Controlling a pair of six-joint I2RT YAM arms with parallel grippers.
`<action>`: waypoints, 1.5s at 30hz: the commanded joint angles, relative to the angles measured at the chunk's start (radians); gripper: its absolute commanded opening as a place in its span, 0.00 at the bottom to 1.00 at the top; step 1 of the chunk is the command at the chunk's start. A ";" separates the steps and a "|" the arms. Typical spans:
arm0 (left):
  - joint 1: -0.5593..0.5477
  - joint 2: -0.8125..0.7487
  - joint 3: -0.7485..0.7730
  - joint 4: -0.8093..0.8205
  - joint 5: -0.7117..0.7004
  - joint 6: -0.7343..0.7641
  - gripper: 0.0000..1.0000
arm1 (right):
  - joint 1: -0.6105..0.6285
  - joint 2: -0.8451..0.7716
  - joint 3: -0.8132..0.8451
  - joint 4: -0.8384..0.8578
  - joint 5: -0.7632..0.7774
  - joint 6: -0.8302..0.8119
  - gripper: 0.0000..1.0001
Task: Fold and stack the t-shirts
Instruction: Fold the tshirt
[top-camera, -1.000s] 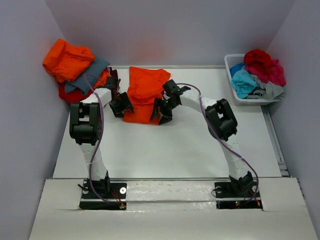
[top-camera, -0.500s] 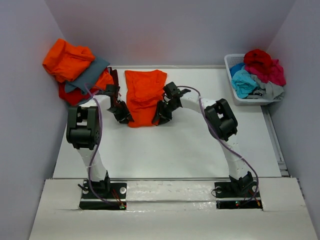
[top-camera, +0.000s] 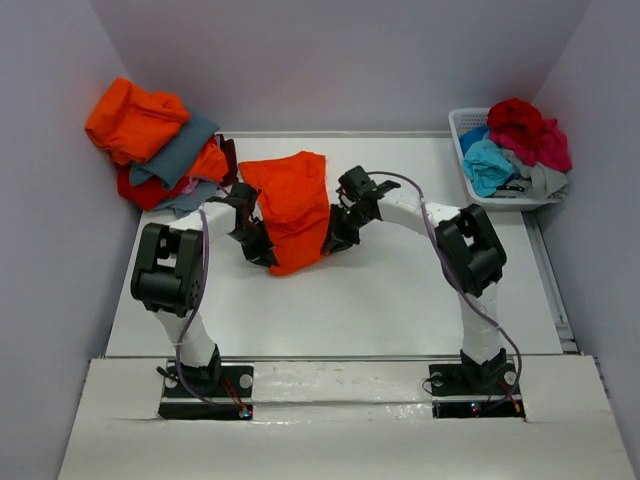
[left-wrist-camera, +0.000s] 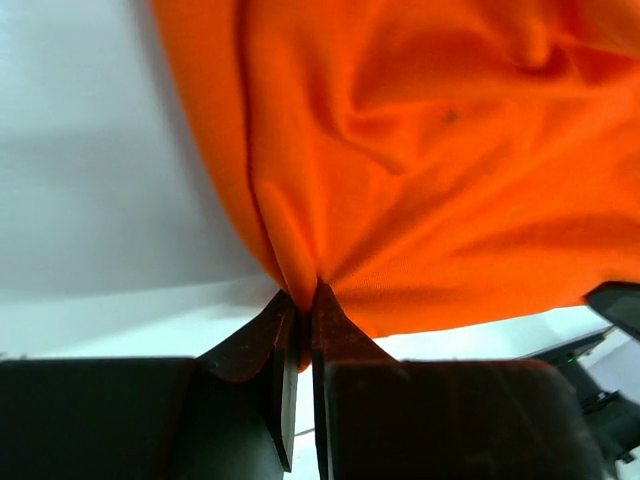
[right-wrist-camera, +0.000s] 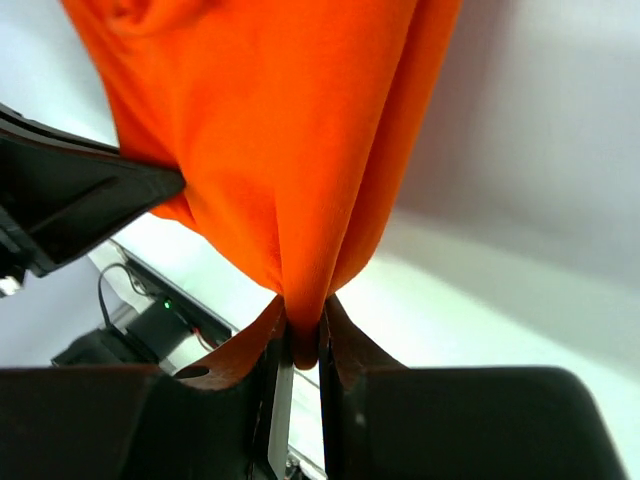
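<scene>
Left end effector (left-wrist-camera: 300, 300) clamped tight on near left edge of orange shirt (top-camera: 295, 205). Right end effector (right-wrist-camera: 303, 310) clamped tight on near right edge. I hold both edges low at the counter (top-camera: 350, 300) so cloth lies bunched between, ready to fold, I think.

Top view shows whole shirt, pile (top-camera: 150, 135) back left, basket (top-camera: 458, 125) back right. Wrist views show only the pinch, with cloth bunched in each grip. Top view hides that.
</scene>
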 joint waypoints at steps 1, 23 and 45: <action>-0.045 -0.137 -0.087 -0.057 -0.021 0.010 0.13 | 0.025 -0.126 -0.048 -0.078 0.042 -0.072 0.16; -0.187 -0.602 -0.332 -0.146 -0.050 -0.116 0.43 | 0.147 -0.407 -0.293 -0.230 0.107 -0.136 0.62; -0.198 -0.253 -0.026 -0.125 -0.073 -0.030 0.64 | 0.147 -0.090 0.116 -0.239 0.150 -0.097 0.13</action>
